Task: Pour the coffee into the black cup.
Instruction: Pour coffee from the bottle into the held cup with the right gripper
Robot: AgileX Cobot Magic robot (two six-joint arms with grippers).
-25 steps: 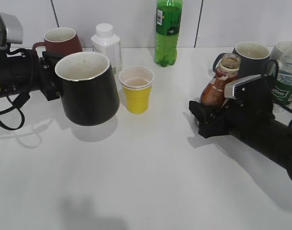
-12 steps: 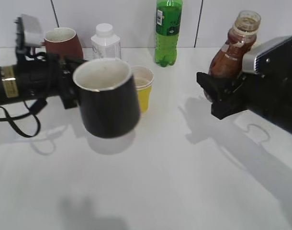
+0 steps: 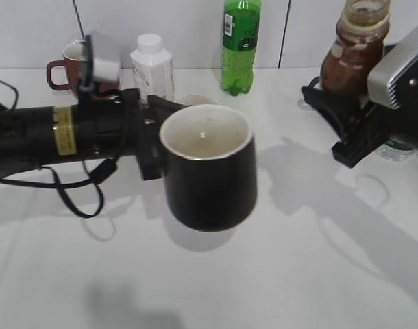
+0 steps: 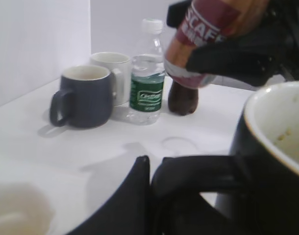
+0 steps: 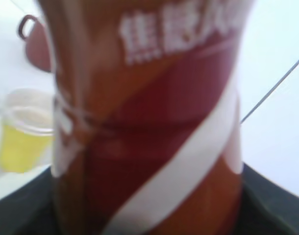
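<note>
My left gripper (image 3: 153,140) is shut on the handle of the black cup (image 3: 210,168) and holds it above the table's middle, mouth up, white inside empty. In the left wrist view the cup (image 4: 274,161) fills the right and its handle (image 4: 198,174) sits between my jaws. My right gripper (image 3: 332,123) is shut on the coffee bottle (image 3: 356,48), held upright and high at the upper right, cap off, brown liquid inside. The bottle fills the right wrist view (image 5: 149,122); it also shows in the left wrist view (image 4: 208,44).
At the back stand a maroon mug (image 3: 62,65), a white bottle (image 3: 153,65) and a green soda bottle (image 3: 240,44). A yellow cup (image 5: 22,129) stands behind the black cup. A dark grey mug (image 4: 83,95), white mug (image 4: 112,73) and water bottle (image 4: 147,81) stand at the right.
My left arm has carried the black cup right and toward the table's middle. My right arm has lifted the coffee bottle off the table, up and right.
</note>
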